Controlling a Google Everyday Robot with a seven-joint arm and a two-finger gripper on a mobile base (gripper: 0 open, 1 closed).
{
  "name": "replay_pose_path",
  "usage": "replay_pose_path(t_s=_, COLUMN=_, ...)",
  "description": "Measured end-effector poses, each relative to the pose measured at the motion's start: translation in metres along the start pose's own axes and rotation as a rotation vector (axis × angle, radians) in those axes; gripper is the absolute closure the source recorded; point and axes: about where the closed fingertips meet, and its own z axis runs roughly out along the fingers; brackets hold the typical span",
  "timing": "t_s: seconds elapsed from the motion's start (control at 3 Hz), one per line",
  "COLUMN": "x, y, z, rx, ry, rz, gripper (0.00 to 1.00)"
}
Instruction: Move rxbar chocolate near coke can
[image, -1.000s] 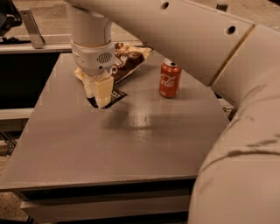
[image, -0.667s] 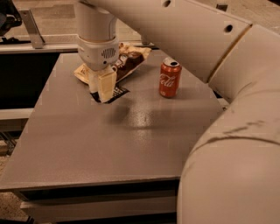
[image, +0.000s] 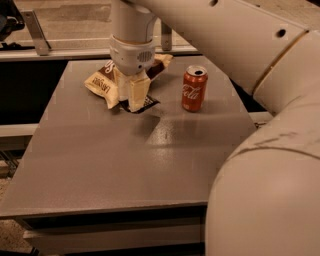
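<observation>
The rxbar chocolate (image: 146, 103) is a small dark wrapper with white text, low over the grey table (image: 125, 165) just in front of the chip bag. My gripper (image: 131, 104) points straight down from above, and its cream fingers (image: 138, 92) are shut on the bar's left end, hiding part of it. The coke can (image: 193, 88) stands upright to the right of the bar, a short gap away and not touching it.
A brown-and-cream crinkled chip bag (image: 102, 82) lies behind and left of the gripper. My large white arm (image: 260, 165) fills the right side and hides the table's right front corner. A metal rail (image: 60, 50) runs behind the table.
My gripper has moved to the right, towards the can, and the rxbar chocolate has moved with it. The can and the chip bag have stayed put.
</observation>
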Motion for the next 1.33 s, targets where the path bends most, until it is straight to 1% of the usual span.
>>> replay_pose_path(t_s=0.33, x=0.019, y=0.008, z=0.001, rx=0.002, ry=-0.004, rz=0.01, gripper=1.0)
replay_pose_path(t_s=0.67, x=0.032, y=0.015, z=0.003, rx=-0.005, ry=-0.004, rz=0.016, gripper=1.0)
replay_pose_path(t_s=1.33, x=0.047, y=0.032, z=-0.005, rx=-0.007, ry=0.018, rz=0.027, gripper=1.0)
